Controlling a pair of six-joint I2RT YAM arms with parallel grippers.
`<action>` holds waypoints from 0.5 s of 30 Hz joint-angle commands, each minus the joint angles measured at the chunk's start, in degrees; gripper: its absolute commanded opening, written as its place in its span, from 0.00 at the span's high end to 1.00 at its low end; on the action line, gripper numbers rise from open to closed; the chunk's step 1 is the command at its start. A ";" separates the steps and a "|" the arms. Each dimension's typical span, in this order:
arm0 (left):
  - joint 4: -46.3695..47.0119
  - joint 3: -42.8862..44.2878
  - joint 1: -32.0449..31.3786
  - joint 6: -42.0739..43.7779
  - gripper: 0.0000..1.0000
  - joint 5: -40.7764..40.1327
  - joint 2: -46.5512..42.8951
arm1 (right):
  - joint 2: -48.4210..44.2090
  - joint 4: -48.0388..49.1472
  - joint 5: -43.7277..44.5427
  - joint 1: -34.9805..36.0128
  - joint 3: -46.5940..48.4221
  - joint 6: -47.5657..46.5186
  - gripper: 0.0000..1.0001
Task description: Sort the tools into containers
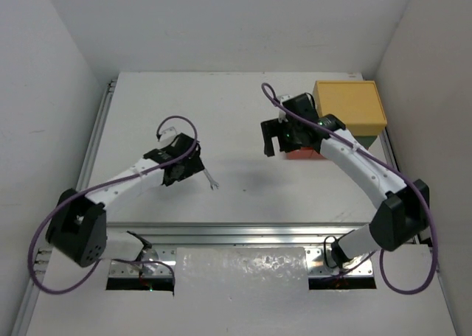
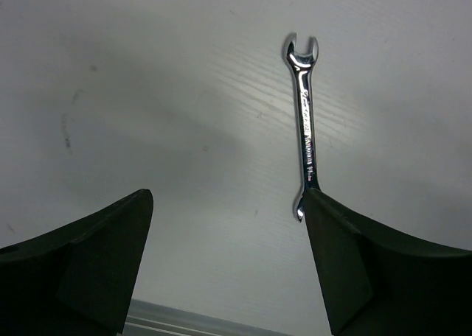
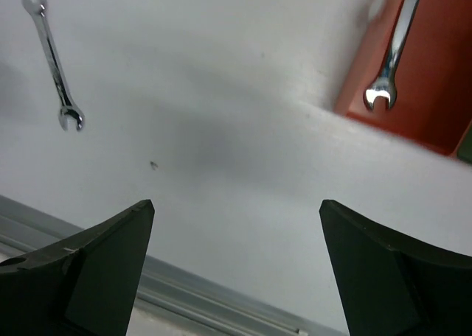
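White worktop [image 1: 243, 115] bears a small silver open-end wrench [image 2: 304, 130] just beside the left end effector [image 2: 228, 203], wide and empty for pickup; right end effector [image 3: 236, 207] equally wide, empty.

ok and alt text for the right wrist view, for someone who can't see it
A silver wrench lies on the white table at upper left, and a second wrench lies in the red tray at upper right. The right gripper stands open and empty above the table, at the bottom of the picture.
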 commanded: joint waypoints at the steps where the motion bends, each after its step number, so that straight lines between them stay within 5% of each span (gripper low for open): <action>1: 6.02 3.47 -1.75 -5.72 0.22 -0.72 5.56 | -6.49 5.62 -1.41 -0.63 -5.20 2.35 0.05; 13: 0.68 15.69 -5.44 -10.21 0.23 -0.18 27.20 | -11.59 6.24 -3.87 -0.55 -13.73 -0.55 0.04; 15: 0.16 16.56 -5.45 -10.48 0.31 -0.27 28.52 | -11.68 6.41 -4.13 -0.55 -14.27 -0.82 0.04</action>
